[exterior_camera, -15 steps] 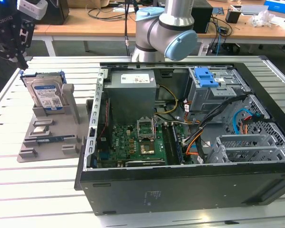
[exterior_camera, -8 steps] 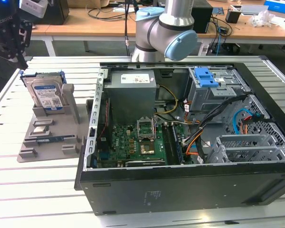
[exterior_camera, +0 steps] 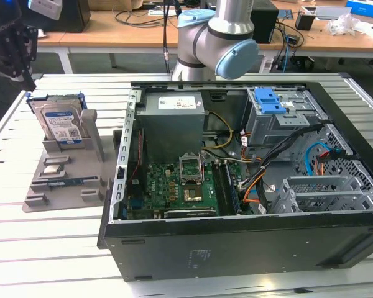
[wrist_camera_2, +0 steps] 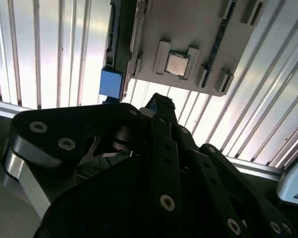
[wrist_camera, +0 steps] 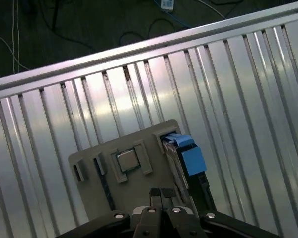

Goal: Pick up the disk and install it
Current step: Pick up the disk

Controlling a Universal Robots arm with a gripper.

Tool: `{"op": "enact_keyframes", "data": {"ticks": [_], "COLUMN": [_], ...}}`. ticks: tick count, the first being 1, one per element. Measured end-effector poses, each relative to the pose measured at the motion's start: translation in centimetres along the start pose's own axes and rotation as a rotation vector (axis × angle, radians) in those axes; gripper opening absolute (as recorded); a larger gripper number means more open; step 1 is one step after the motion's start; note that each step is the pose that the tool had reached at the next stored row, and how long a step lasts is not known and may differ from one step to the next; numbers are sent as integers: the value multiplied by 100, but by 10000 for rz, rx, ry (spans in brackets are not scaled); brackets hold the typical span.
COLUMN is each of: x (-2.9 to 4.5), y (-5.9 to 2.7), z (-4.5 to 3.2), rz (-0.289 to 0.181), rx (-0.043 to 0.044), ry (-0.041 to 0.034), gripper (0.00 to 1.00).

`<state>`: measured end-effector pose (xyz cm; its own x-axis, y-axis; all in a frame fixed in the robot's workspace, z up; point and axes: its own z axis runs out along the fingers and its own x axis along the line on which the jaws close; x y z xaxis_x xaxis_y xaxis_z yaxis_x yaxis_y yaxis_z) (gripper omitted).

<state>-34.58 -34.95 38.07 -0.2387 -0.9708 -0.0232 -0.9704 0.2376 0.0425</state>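
Observation:
The disk stands upright on its edge in a slot of a grey holder on the slatted table, at the exterior view's left. It is silver with a blue-and-white label and a blue rail frame. In both wrist views the disk shows edge-on, with its blue rail end sticking out. My gripper hangs above and behind the holder, apart from the disk. Its fingertips are pressed together with nothing between them, so my gripper is shut.
An open black computer case lies to the holder's right, with a grey power supply, a motherboard and a silver drive cage with a blue latch. A small square chip sits in the holder. Desks with cables stand behind.

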Motion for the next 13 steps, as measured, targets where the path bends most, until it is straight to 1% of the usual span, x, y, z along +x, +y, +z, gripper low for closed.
{"op": "enact_keyframes", "data": {"ticks": [2,4,6,8,13], "x": [0,-1,-1,-1,-1], "y": [0,0,0,0,0], "z": [0,0,1,1,1], "rz": [-627,-1038,-2372,-2745,-2809], "rx": [-14,-24,-55,-63,-65], "ry": [26,44,101,116,119], "gripper": [11,11,11,11,11]}}
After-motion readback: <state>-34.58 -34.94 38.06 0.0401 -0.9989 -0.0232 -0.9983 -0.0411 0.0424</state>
